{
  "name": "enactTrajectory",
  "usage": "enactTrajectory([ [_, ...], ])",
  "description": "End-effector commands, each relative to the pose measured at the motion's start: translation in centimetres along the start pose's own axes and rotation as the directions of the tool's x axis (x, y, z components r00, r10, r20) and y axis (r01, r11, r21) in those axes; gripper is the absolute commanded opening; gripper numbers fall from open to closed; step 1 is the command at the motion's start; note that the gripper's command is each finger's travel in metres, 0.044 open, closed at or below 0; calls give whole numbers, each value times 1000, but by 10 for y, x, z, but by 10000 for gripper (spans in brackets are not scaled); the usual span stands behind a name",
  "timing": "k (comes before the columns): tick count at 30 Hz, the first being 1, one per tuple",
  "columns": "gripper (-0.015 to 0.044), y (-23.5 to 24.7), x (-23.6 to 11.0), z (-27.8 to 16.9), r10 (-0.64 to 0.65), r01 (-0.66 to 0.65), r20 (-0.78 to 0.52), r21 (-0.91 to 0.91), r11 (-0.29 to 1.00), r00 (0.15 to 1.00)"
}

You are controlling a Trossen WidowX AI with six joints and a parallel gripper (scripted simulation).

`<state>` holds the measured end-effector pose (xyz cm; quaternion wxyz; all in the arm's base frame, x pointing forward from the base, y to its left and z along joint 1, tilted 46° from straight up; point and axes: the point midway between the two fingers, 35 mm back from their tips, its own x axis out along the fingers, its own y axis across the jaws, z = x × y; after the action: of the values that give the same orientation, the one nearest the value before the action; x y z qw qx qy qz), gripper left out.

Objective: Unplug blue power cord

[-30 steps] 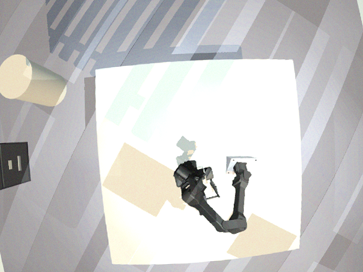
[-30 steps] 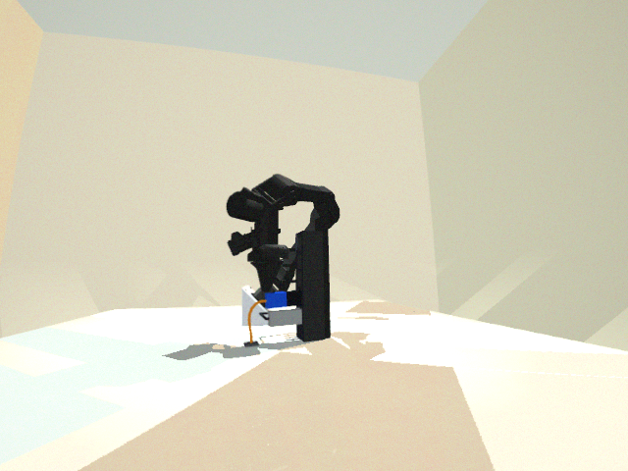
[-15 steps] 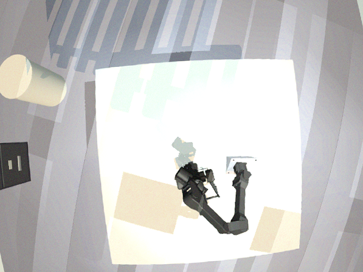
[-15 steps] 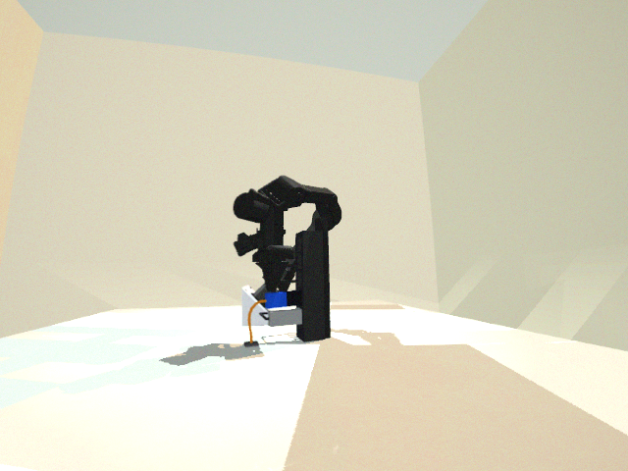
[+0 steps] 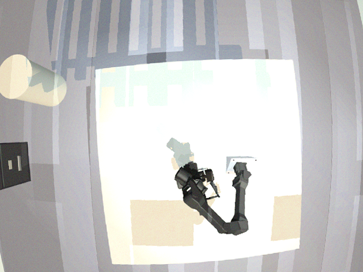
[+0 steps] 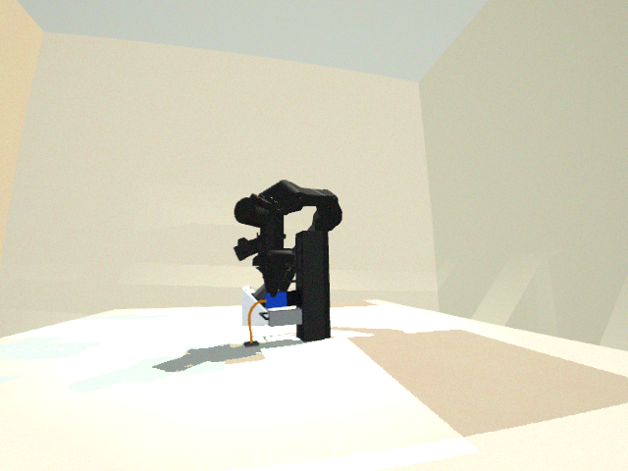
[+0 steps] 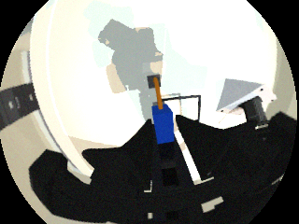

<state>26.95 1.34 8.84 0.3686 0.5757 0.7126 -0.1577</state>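
The blue plug (image 6: 276, 299) (image 7: 163, 126) has an orange cord (image 6: 249, 322) (image 7: 158, 93) curving down to a small black foot. A tall black upright box (image 6: 312, 284), seemingly the power strip, stands just right of the plug in the exterior view. Dark shapes fill the space between them; I cannot tell whether the plug is seated. My gripper (image 6: 274, 294) (image 7: 163, 119) points down with its fingertips around the plug, partly open. In the wrist view the left finger is close beside the plug, and a narrow gap shows on the right. The arm hides the plug in the top view.
A grey block (image 6: 285, 317) sits just below the plug. A thin black wire frame (image 7: 200, 108) (image 5: 213, 197) stands to the right of the plug in the wrist view. The white base plate (image 5: 230, 166) (image 6: 247, 308) is beside the arm's base. A black cabinet (image 5: 15, 174) stands far left.
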Motion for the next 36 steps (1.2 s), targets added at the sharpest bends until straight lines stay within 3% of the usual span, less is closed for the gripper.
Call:
enactTrajectory([
  [1, 107, 0, 0, 0, 0, 0, 0, 0, 1000, 1000],
  [3, 55, 0, 0, 0, 0, 0, 0, 0, 1000, 1000],
  [11, 2, 0, 0, 0, 0, 0, 0, 0, 1000, 1000],
  [36, 0, 2, -2, 35, 1, -1, 0, 3, 1000, 1000],
])
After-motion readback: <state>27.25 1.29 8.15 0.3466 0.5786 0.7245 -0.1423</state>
